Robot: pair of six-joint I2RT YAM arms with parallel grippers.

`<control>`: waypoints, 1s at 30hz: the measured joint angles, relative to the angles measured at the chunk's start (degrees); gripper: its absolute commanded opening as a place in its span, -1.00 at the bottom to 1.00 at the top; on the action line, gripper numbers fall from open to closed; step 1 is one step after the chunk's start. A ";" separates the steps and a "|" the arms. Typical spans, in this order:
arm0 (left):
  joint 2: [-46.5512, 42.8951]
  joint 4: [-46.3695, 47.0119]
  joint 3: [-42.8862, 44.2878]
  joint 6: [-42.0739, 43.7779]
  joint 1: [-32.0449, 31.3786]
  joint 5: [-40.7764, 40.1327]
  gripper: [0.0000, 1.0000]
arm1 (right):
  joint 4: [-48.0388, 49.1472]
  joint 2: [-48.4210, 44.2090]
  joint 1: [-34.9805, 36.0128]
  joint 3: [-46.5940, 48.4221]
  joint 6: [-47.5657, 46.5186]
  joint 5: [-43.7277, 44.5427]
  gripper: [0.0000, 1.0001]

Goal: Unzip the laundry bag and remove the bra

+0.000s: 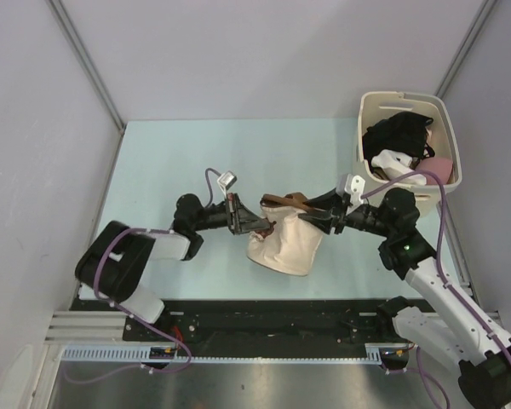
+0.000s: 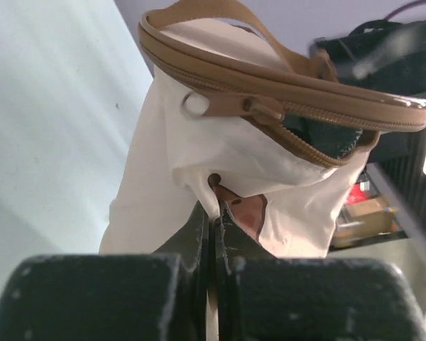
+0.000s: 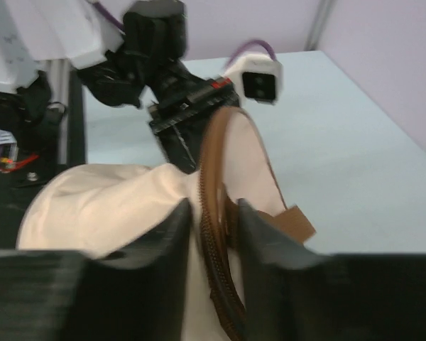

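Now my left gripper [image 2: 214, 213] clamps a fold of the laundry bag [image 1: 283, 247], holding it above the tabletop [image 1: 179, 153], while my right gripper [image 3: 213, 213] straddles the zipper trim [image 3: 213, 156], jaws apart, ready to unzip.

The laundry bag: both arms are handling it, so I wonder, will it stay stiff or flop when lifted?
Probably floppy: the laundry bag creases and sags around where the left claw pinches its cloth. The zipper rim holds a hoop curve, so it is likely stiffer. The cloth looks thin, so the bag is probably light.
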 measured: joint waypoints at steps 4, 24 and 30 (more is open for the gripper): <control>-11.45 -14.58 2.14 13.31 -0.15 -2.45 -0.99 | -2.89 -3.45 0.33 0.00 -1.33 6.16 0.82; -27.89 -81.46 23.45 57.64 -4.31 -33.11 -0.99 | -3.52 -0.22 29.49 4.52 -12.04 43.78 0.99; -30.58 -83.34 23.45 57.64 -4.74 -37.68 -0.99 | 4.13 11.61 39.45 4.52 -13.57 65.70 0.97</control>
